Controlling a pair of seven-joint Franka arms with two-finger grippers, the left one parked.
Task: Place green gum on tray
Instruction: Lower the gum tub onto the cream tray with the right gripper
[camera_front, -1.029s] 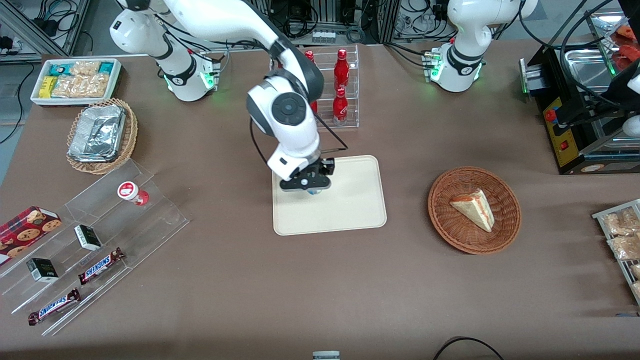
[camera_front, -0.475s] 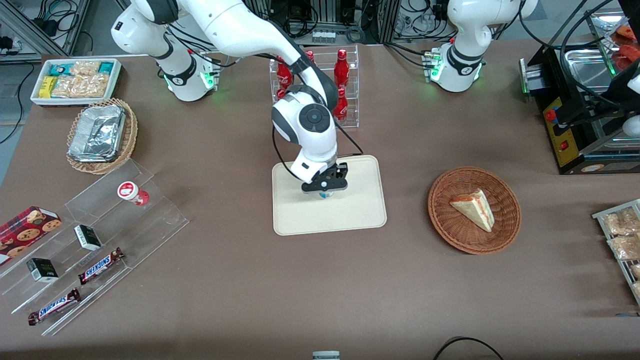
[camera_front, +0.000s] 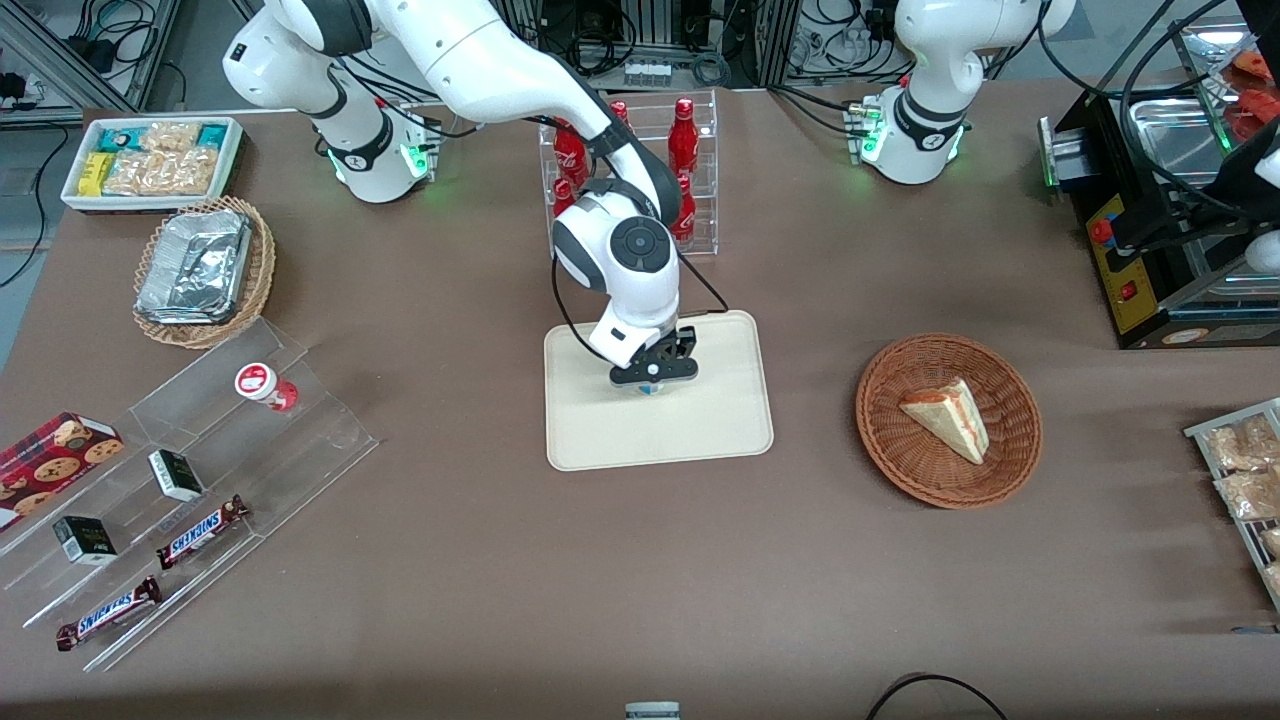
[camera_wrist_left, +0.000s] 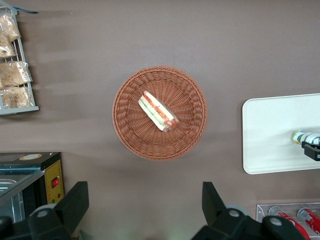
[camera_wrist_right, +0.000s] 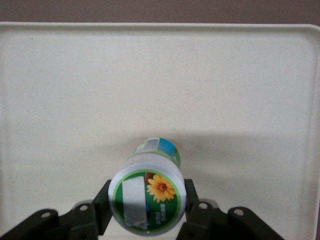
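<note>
Brown cloth covers the counter (camera_front: 640, 560), and near its middle sits the tray (camera_front: 700, 430).

Over that tray the end effector (camera_front: 652, 382) pinches the gum (camera_wrist_right: 147, 197), one finger (camera_wrist_right: 102, 205) pressed to each side of the bottle just under its green-rimmed lid (a yellow flower is printed on top). The bottle is upright, with its labelled body pointing down toward the tray; whether its base touches the cream surface cannot be told. From the left wrist view the gum (camera_wrist_left: 304, 137) shows above the tray (camera_wrist_left: 272, 132), about midway between its long edges.

Outward from there, a clear rack of red bottles (camera_front: 683, 180) stands farther from the front camera than the tray, toward the counter's back edge. A wicker basket (camera_front: 948, 420) with a sandwich wedge (camera_front: 945, 415) lies toward the parked arm's end. Toward the working arm's end, a clear stepped stand (camera_front: 200, 470) carries a red-lidded bottle (camera_front: 262, 385) and two Snickers bars (camera_front: 200, 532), near the front corner of the counter.
</note>
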